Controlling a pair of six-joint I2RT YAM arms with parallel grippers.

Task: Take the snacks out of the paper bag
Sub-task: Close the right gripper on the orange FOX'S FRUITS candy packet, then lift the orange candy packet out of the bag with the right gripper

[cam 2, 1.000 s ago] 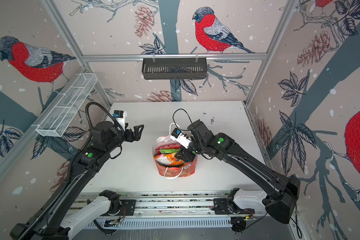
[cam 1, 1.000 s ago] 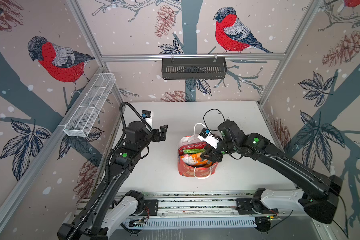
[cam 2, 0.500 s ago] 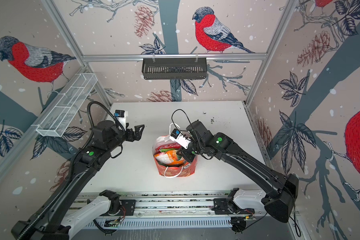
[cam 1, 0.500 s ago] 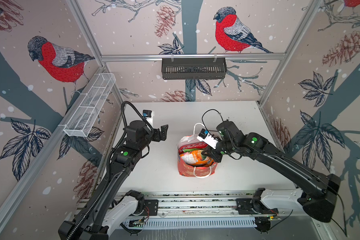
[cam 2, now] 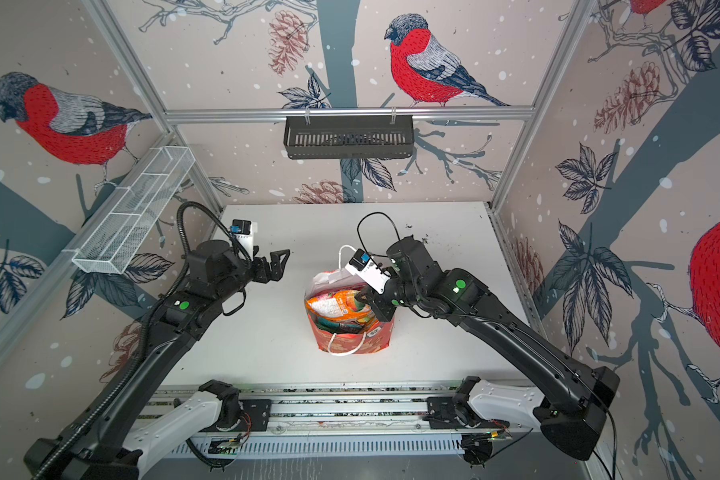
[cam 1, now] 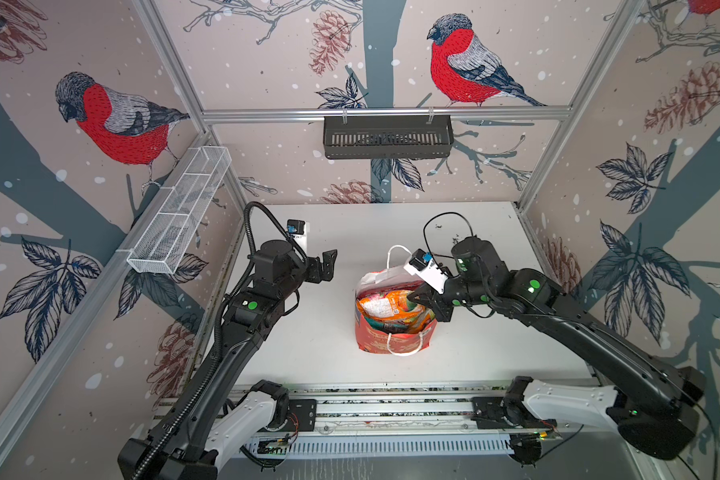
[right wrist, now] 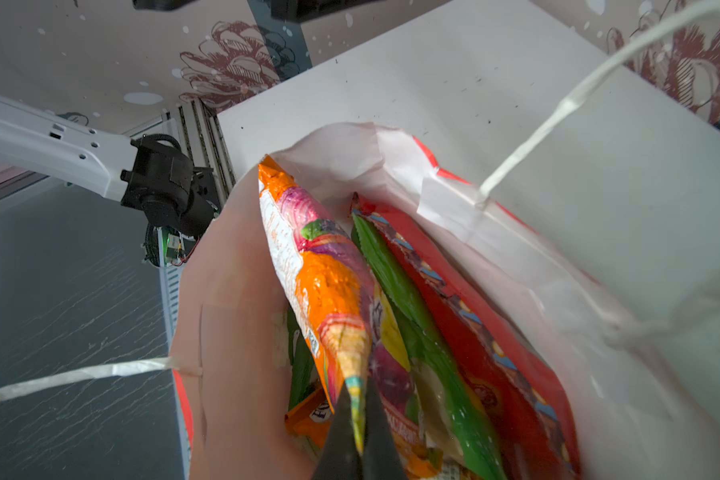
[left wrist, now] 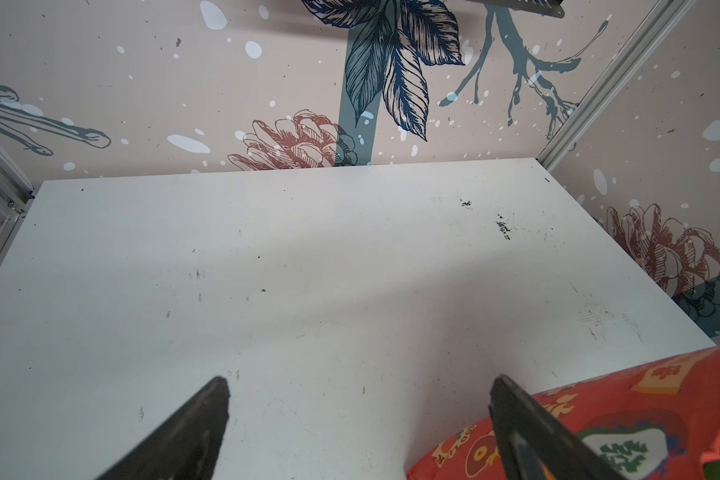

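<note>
Since a second ago the right tool [cam 1: 416, 297] has closed. Its jaws were apart at the mouth of the red-orange paper gift bag [cam 1: 391, 345]. They are now pressed together on a corner of a glossy orange plastic snack packet [cam 1: 387, 305], which has tipped across the opening.

In both top views one bag stands upright near the middle of the white surface [cam 1: 308, 353]. No snack lies on the surface outside the bag. The left tool [cam 1: 329, 264] hangs to the bag's left, apart from it, spread and empty.

In the left wrist view the left tool [left wrist: 360, 382] shows two fingers wide apart over bare surface. The bag's printed wall [left wrist: 599, 415] appears just beside one finger.

In the right wrist view the right tool [right wrist: 358, 415] pinches the orange packet [right wrist: 321, 282] by its corner. Inside the bag's white lining [right wrist: 516, 249] I count:
- one orange packet
- one long green plastic packet [right wrist: 412, 299]
- one large red plastic packet [right wrist: 495, 332]
- at least one small orange candy pack [right wrist: 308, 419], half hidden; others may lie beneath it
- two white cord handles [right wrist: 558, 108]

The task looks barely begun: the first packet is gripped but not lifted clear, and every snack has yet to come out.
</note>
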